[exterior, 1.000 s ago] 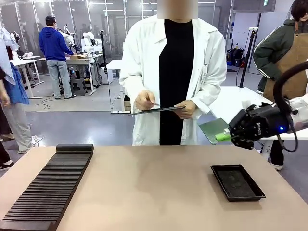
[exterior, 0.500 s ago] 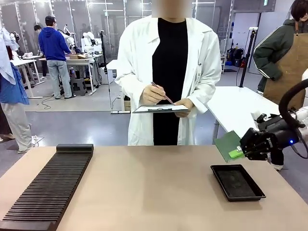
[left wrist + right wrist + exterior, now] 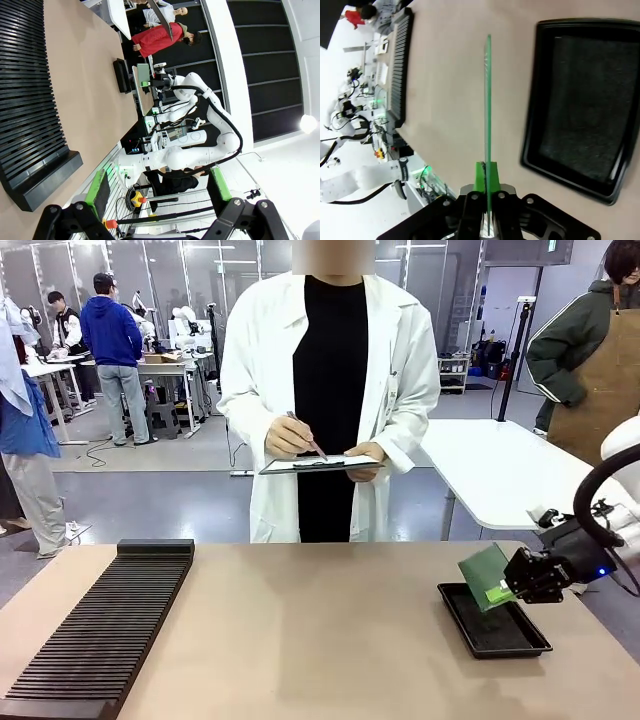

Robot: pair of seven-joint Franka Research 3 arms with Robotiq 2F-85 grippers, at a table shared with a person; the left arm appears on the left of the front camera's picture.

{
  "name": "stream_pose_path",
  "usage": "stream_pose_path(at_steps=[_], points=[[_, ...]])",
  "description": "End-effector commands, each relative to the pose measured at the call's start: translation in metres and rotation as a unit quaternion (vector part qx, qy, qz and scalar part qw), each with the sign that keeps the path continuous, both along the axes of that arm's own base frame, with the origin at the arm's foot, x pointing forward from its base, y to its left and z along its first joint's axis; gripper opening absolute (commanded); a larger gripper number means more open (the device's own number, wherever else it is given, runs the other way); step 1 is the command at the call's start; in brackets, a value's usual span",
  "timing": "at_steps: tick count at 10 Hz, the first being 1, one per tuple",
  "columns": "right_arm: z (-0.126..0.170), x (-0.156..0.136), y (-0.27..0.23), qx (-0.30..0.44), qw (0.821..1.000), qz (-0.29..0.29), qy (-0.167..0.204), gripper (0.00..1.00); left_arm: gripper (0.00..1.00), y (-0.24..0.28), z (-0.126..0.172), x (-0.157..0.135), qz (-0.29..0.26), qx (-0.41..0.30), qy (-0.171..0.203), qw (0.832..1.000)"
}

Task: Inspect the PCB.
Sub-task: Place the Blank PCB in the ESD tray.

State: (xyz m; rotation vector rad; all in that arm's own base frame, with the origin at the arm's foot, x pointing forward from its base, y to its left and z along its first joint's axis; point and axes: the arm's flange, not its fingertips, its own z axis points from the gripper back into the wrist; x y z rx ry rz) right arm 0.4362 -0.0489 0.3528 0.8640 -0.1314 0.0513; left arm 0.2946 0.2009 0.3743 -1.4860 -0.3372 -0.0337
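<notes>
Right gripper (image 3: 512,585) pinches one edge of the thin green rectangular PCB (image 3: 486,573), held tilted just above the shallow black rectangular tray (image 3: 492,632); risk: a slanted descent could catch the tray rim and twist the board out of the green pads; left gripper (image 3: 157,192) hangs spread, empty.

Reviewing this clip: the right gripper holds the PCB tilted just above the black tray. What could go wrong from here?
1. The right gripper pinches the PCB by one edge only, so the board could pivot or slip.
2. The board hangs tilted over the left rim of the black tray; a low corner might catch it.
3. The person's hands are busy with the clipboard, so no catch is likely.
</notes>
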Motion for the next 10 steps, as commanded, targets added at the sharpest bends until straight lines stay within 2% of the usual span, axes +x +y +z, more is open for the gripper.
stream_pose_path(at_steps=[1,6,10], points=[[-0.017,0.003,-0.001,-0.038,0.999,0.000,-0.020,0.03,1.00,0.001,0.002,-0.001,0.003,0.006,0.000,1.000],[-0.044,-0.005,0.003,-0.073,0.997,0.004,-0.016,0.03,1.00,0.001,0.002,-0.001,0.003,0.006,0.000,1.000],[-0.054,0.002,0.011,-0.081,0.997,-0.006,-0.008,0.03,1.00,0.001,0.002,-0.001,0.003,0.006,0.000,1.000]])
